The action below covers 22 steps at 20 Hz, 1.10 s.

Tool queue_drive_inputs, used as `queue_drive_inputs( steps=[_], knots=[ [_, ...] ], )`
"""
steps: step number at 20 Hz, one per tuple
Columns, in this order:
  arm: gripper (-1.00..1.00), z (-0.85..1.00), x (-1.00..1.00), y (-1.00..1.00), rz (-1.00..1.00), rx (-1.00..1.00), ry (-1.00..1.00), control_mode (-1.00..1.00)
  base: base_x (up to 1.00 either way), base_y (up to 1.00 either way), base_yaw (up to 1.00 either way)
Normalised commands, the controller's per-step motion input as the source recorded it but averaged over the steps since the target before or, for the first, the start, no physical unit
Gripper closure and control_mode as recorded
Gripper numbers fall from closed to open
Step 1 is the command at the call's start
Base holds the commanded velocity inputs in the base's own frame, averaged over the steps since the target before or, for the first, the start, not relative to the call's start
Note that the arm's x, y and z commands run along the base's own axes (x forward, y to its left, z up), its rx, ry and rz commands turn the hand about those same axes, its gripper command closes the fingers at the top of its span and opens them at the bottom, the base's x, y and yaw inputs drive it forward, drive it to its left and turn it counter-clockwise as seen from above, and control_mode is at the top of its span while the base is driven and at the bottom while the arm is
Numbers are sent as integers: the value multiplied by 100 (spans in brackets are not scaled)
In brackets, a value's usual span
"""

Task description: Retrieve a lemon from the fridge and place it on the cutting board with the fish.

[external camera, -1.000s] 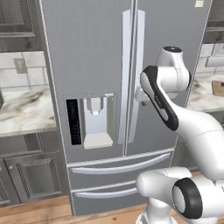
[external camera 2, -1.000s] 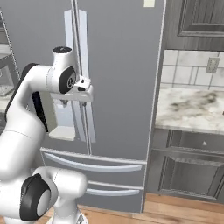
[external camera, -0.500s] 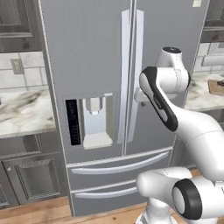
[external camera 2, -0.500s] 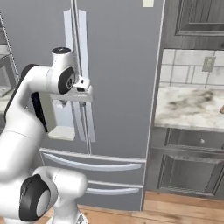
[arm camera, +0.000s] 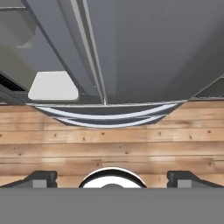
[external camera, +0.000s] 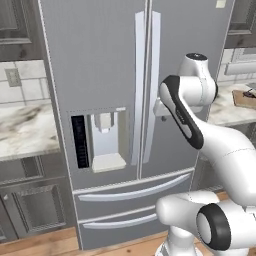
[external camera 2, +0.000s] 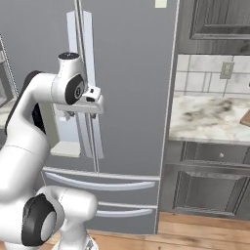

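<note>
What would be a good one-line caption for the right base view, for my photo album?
White robot arm holds its open gripper up to the long pale handles of a closed grey fridge, beside a marble counter.

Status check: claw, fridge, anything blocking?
Claw open, empty, pointing down beside the handles. Tall grey French-door fridge shut, both doors closed; lemon unseen. Nothing in the way.

Counters: marble worktop [external camera: 22, 130] left, another [external camera 2: 207, 117] right.
Cabinets: dark grey doors [external camera 2: 210, 188] beneath.
Floor: wooden planks [arm camera: 109, 142].
Wall: pale tiles [external camera 2: 205, 75], possibly an outlet [external camera 2: 225, 70].
</note>
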Motion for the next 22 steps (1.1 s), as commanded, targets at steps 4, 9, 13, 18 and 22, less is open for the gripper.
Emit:
queue_drive_inputs(
  steps=[4, 9, 13, 18, 22],
  knots=[
    [-100, 0, 0, 0, 0, 0, 0, 100, 21, 25, 0],
    [-100, 0, 0, 0, 0, 0, 0, 100, 5, 36, 0],
    [-100, 0, 0, 0, 0, 0, 0, 100, 0, 30, 1],
    [-100, 0, 0, 0, 0, 0, 0, -100, 0, 5, 0],
    [-100, -4, 2, -2, 0, 0, -11, -100, 0, 0, 0]
  ],
)
